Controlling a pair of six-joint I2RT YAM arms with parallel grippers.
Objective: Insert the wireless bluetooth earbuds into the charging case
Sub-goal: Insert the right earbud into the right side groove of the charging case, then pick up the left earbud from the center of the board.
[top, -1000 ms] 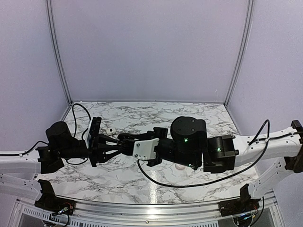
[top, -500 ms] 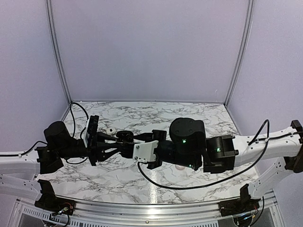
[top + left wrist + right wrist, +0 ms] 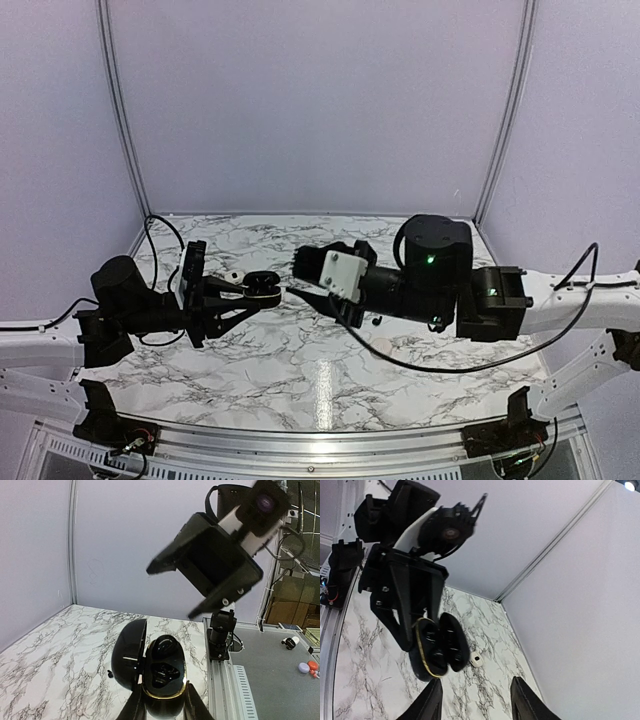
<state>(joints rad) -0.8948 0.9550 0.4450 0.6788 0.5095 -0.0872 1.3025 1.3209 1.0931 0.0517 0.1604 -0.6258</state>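
no readable text, labels or numbers in any view, charging case (image 3: 161, 672) bare of markings (where visible)

Marble-veined white table (image 3: 300, 375), aluminium rail (image 3: 330, 438) along its near edge, plain lilac wall panels (image 3: 320, 100) at back and sides, grey posts (image 3: 118, 110) at far corners; beyond the rail, grey surface (image 3: 265, 680) carrying small orange and purple bits (image 3: 307, 666).

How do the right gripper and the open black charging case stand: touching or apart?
Apart. The right wrist view shows the right gripper open, with the charging case clearly beyond its fingertips; the left wrist view shows a gap too.
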